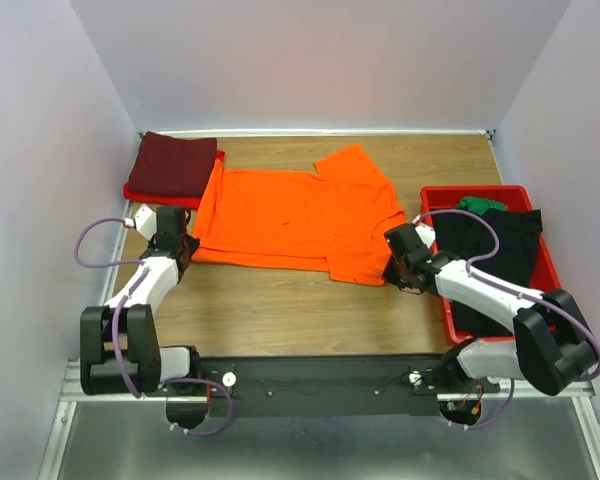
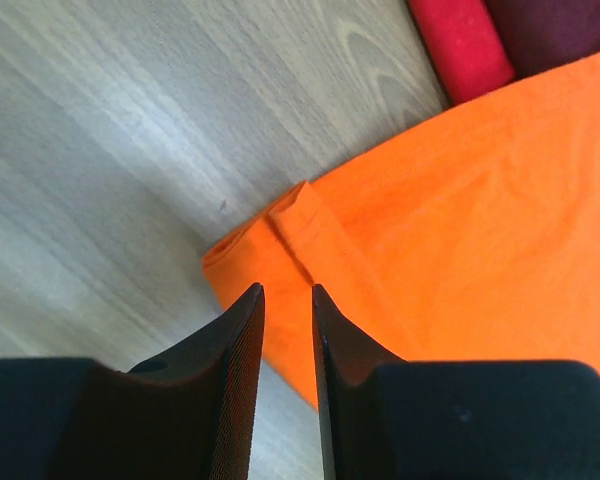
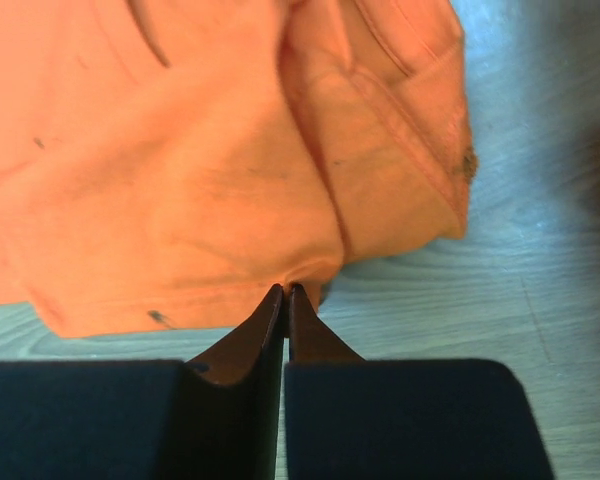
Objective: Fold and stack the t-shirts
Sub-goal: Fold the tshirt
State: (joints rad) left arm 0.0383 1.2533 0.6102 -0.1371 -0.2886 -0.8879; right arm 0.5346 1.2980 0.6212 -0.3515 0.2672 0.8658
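Note:
The bright orange t-shirt (image 1: 290, 215) lies spread flat in the middle of the table. My left gripper (image 1: 185, 250) sits at its near left corner with the jaws a little apart, straddling the folded hem (image 2: 310, 235) in the left wrist view, where my gripper (image 2: 285, 290) shows orange cloth in the gap. My right gripper (image 1: 390, 268) is at the shirt's near right edge by the sleeve. In the right wrist view my gripper (image 3: 285, 288) is shut on the puckered orange edge (image 3: 310, 265). A folded dark maroon shirt (image 1: 175, 165) lies on a red one (image 1: 160, 195) at the back left.
A rigid red tray (image 1: 435, 195) stands at the right, holding a black shirt (image 1: 490, 250) and a green one (image 1: 480, 204). White walls close in the table on three sides. Bare wood (image 1: 280, 310) shows between the orange shirt and the arm bases.

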